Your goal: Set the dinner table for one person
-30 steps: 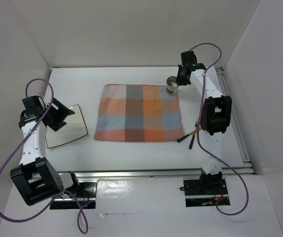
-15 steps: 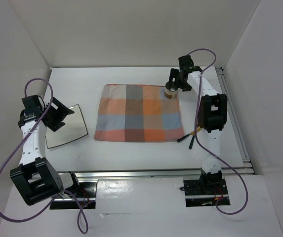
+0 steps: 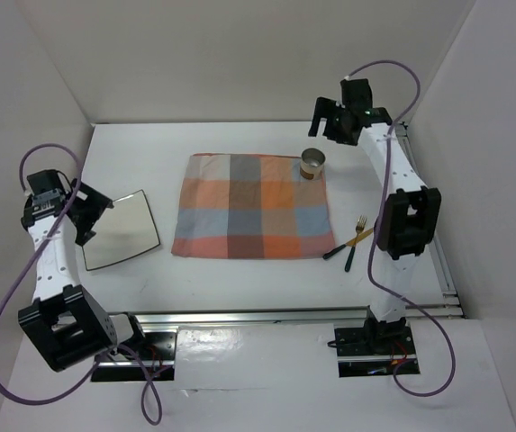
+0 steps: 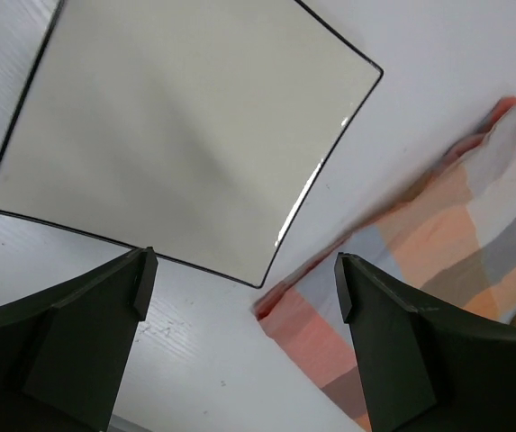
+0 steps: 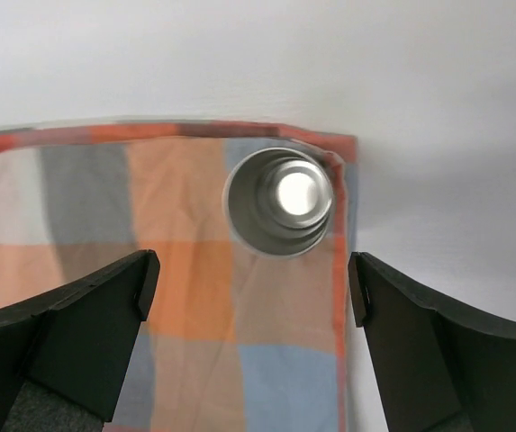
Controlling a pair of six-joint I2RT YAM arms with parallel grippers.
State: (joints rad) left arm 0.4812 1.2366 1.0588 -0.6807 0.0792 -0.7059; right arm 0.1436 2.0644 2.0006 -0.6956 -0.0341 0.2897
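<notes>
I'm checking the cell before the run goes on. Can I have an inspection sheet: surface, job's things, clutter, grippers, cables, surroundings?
Surface: white dinner table, metal rail along its near edge.
Job's things: checked mat flat at centre; metal cup upright, empty, on the mat's far right corner; square plate empty, on the table left of the mat, apart from it; fork and a dark-handled utensil on the table right of the mat.
Clutter: nothing seen.
Grippers: left gripper open, empty, raised by the plate; right gripper open, empty, raised near the cup.
Cables: purple cables loop from both arms; none lies over the items.
Surroundings: white walls on three sides.
</notes>
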